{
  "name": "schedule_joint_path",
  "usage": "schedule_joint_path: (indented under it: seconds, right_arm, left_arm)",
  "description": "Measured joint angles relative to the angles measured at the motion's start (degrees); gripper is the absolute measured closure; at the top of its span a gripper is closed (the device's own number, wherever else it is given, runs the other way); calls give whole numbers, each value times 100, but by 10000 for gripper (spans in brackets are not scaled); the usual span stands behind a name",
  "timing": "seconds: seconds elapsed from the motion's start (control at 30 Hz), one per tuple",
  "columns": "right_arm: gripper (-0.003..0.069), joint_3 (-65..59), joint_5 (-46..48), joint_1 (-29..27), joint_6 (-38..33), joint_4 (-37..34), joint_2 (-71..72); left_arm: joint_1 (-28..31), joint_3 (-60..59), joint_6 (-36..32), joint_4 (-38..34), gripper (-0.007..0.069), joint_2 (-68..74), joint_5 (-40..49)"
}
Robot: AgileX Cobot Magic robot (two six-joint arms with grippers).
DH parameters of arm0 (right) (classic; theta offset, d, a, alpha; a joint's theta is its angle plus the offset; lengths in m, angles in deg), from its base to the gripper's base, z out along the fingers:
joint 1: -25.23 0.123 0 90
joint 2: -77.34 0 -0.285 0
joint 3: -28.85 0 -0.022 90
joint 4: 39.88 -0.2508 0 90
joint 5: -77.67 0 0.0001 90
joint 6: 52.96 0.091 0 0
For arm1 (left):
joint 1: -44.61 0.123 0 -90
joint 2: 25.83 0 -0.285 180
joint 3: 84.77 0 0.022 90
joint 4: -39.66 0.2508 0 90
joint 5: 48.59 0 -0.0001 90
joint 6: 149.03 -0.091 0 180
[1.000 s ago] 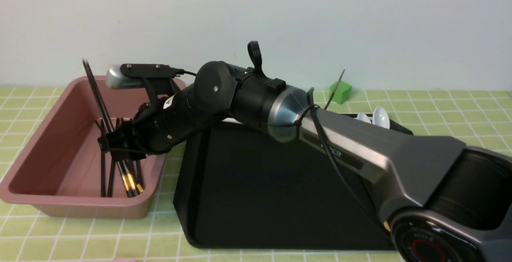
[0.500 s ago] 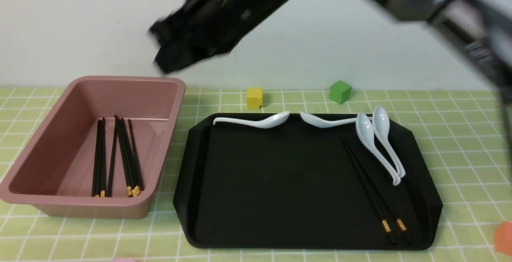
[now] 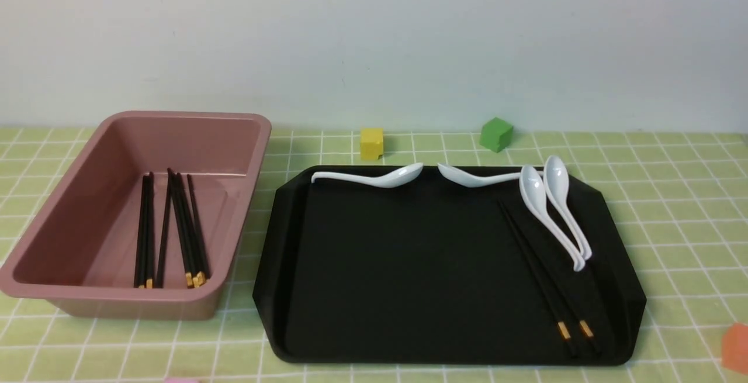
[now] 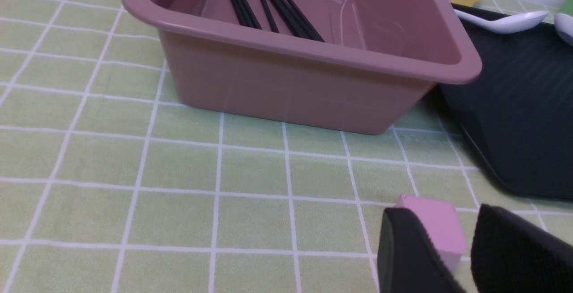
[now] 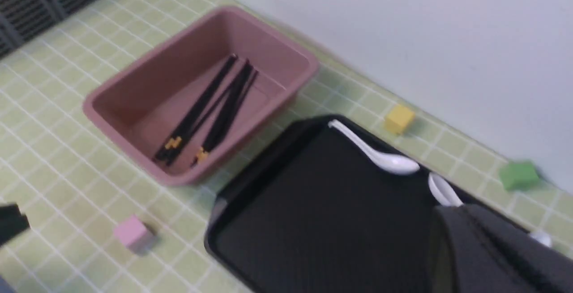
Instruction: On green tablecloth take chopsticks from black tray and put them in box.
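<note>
On the black tray, white spoons (image 3: 552, 207) lie beside the chopsticks (image 3: 547, 267).

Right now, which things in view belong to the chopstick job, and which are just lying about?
Job:
black tray, loose chopsticks on it, box, stowed chopsticks inside it, green tablecloth.

Lying about:
white spoons, yellow cube, green cube, pink cube, orange block.

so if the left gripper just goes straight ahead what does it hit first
Most likely the pink cube, seen in the gap between the open fingers of the left gripper. How far off it is, the wrist view can't settle. The box lies well beyond.
</note>
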Motion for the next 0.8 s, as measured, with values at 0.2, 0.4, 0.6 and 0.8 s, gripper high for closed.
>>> schedule_joint_path:
  seconds: [0.2, 0.4, 0.6, 0.8]
  right_arm:
    - [653, -2906, -240, 0, 0, 310, 2252]
    - [651, -6233, -2898, 0, 42, -232, 4341]
    - [646, -7930, -4531, 0, 85, -747, 4644]
    - [639, -8038, -4770, 0, 85, -780, 4404]
  left_arm:
    - [0, 0, 0, 0, 386, 0, 0]
    - [0, 0, 0, 0, 386, 0, 0]
    - [0, 0, 0, 0, 386, 0, 0]
    - [0, 0, 0, 0, 386, 0, 0]
